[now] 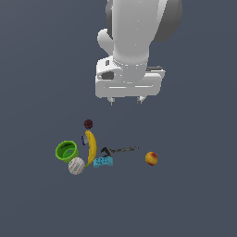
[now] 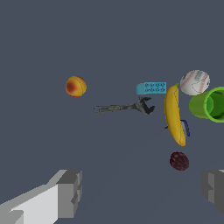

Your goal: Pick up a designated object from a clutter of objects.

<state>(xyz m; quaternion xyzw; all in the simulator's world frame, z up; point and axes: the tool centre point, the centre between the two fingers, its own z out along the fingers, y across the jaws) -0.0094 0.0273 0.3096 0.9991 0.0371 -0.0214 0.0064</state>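
Observation:
The bright green cup (image 1: 66, 151) lies at the exterior view's left end of the clutter, touching the white baseball (image 1: 76, 165) and next to the yellow banana (image 1: 91, 147). In the wrist view the green cup (image 2: 209, 104) is cut by the picture's edge, beside the baseball (image 2: 195, 82) and banana (image 2: 174, 114). My gripper (image 1: 125, 100) hangs high above the surface, up and to the exterior view's right of the cup, open with nothing between its fingers (image 2: 68, 193).
A teal block (image 1: 102, 161), a thin black tool (image 1: 118, 150), a dark maroon ball (image 1: 88, 123) and a red-yellow ball (image 1: 151, 158) lie around the banana on the grey surface (image 1: 194, 194). A small blue item (image 2: 185, 127) peeks from under the banana.

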